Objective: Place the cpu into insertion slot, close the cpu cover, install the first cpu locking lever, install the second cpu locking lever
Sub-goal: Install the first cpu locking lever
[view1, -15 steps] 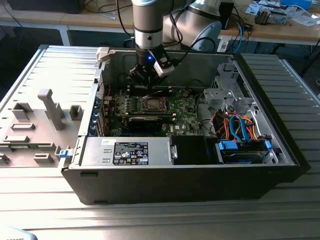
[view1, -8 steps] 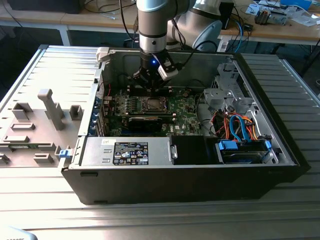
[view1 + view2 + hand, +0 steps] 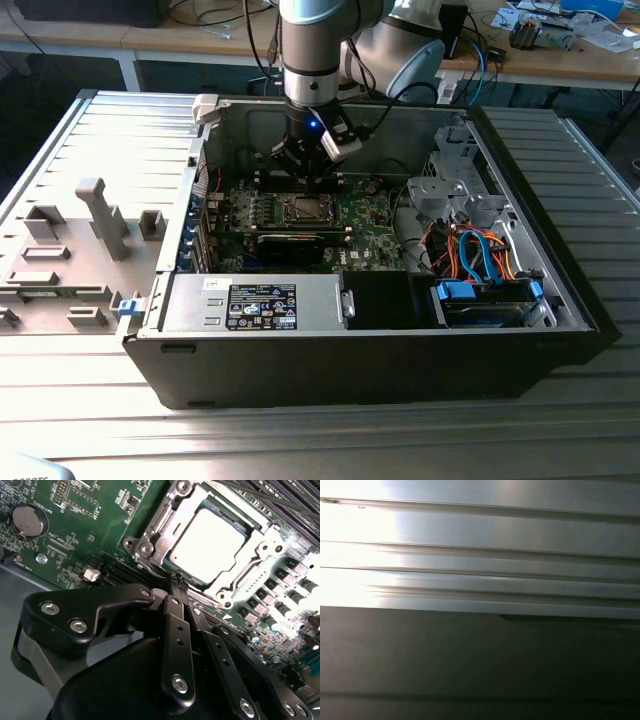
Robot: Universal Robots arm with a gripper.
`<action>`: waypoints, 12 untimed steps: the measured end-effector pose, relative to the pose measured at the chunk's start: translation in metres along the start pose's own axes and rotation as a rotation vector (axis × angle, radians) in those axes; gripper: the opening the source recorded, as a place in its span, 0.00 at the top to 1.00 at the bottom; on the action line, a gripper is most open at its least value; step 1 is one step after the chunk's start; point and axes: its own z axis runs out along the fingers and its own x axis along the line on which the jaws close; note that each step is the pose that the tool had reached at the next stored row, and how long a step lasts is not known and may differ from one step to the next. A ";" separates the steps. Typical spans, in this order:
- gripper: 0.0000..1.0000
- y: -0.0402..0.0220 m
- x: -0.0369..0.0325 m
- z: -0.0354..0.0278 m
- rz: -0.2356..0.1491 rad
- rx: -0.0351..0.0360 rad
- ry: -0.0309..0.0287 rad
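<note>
Second wrist view: gripper (image 3: 179, 582) is hanging with fingers pressed together, empty, its tips just beside the socket's near rim. The cpu (image 3: 207, 540) is sitting in the insertion slot (image 3: 150, 522), the cpu cover (image 3: 250, 567) lying down around it. Judgement: lever work is calling for a steady, slow sideways push.

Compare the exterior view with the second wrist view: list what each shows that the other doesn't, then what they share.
Exterior view: the open computer case, its power supply, blue cables and the arm above the board.
Second wrist view: the cpu seated under the cpu cover, a coin battery, and the gripper closed, holding nothing.
Both: the green motherboard.
</note>
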 end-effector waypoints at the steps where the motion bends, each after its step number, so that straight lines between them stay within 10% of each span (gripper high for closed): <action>1: 0.89 -0.0001 -0.0013 0.0001 0.000 -0.0004 0.0001; 7: 0.89 -0.0004 -0.0090 0.0005 0.000 -0.0124 0.0009; 12: 0.89 -0.0004 -0.0106 0.0003 0.001 -0.0424 -0.0005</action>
